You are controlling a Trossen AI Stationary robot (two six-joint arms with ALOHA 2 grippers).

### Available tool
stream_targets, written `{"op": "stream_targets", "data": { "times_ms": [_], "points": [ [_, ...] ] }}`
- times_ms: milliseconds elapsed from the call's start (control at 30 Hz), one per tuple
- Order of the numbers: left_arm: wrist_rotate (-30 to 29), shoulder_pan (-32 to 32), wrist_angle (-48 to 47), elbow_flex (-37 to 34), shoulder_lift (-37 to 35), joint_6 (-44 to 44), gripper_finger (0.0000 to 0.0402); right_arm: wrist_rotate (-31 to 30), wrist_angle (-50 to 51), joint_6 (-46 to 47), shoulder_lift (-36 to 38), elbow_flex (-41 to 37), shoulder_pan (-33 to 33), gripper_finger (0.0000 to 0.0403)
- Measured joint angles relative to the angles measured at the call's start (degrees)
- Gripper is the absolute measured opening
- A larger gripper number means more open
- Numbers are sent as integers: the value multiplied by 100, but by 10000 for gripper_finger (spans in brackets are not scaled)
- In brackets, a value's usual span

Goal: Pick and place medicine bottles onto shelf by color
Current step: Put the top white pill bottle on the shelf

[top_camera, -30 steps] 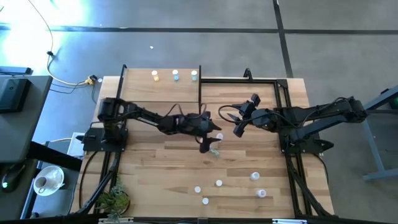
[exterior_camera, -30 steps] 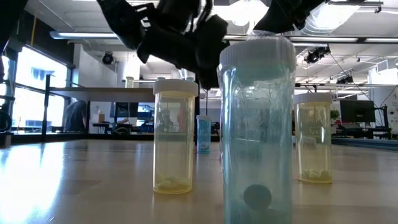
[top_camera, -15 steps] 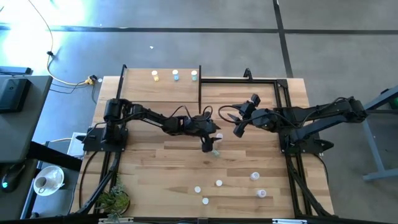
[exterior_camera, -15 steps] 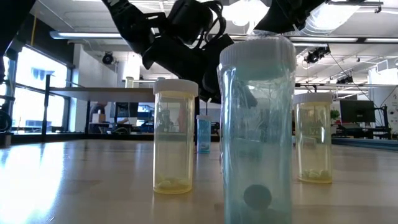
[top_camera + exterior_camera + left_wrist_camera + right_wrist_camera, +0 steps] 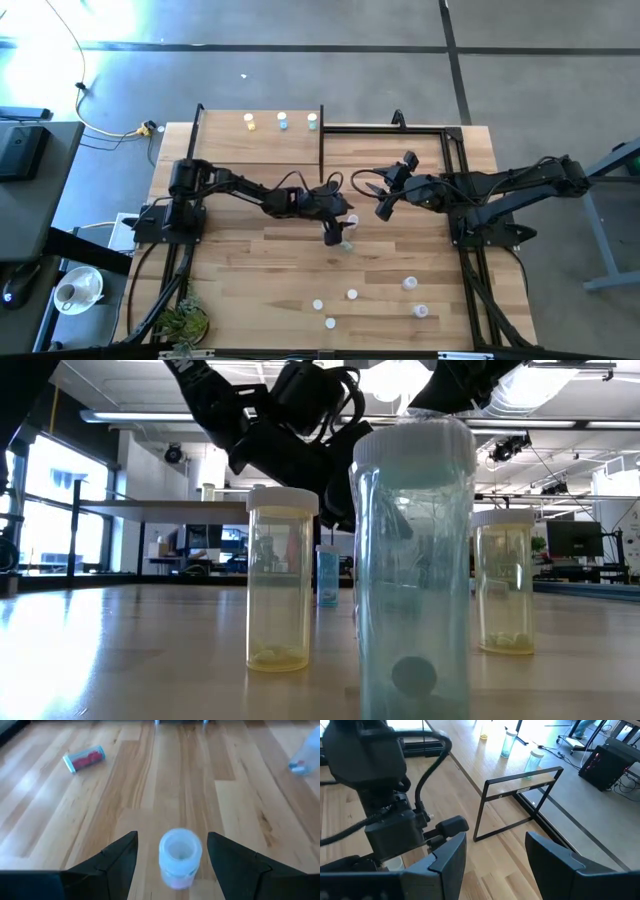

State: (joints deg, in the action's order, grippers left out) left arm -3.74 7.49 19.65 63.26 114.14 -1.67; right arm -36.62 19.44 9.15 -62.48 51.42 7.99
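Observation:
A small medicine bottle (image 5: 180, 857) with a pale cap and pinkish contents stands upright on the wood table, seen as (image 5: 346, 243) from above. My left gripper (image 5: 172, 839) is low over the table, open, with one finger on each side of this bottle and a gap on both sides. My right gripper (image 5: 372, 195) hangs open in the air to the right of it, holding nothing. The shelf (image 5: 260, 135), with black posts, is at the table's far left; a yellow (image 5: 249, 121), a blue (image 5: 283, 121) and a pale bottle (image 5: 312, 121) stand along its far edge.
Several loose bottles (image 5: 352, 294) stand near the table's front edge. One bottle (image 5: 84, 759) with red contents lies on its side. In the low view a blue bottle (image 5: 412, 560) stands right in front of the camera, with yellow ones (image 5: 282, 580) behind it.
My left gripper has come down toward the table and tipped further downward over the upright bottle, its fingers staying open. The bottle has not moved.

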Motion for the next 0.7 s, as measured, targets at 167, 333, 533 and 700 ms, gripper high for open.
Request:
{"op": "stream_targets", "data": {
  "times_ms": [167,333,533,700],
  "points": [
    [-15,37,-16,0,10,106,227,0,1,0,0,0,-1,195],
    [-10,42,60,-1,10,105,227,0,0,0,0,0,0,195],
    [256,112,-1229,643,10,88,227,0,1,0,0,0,-2,195],
    [260,118,-2456,1329,10,-248,227,0,2,-5,0,0,-2,195]
  ]
}}
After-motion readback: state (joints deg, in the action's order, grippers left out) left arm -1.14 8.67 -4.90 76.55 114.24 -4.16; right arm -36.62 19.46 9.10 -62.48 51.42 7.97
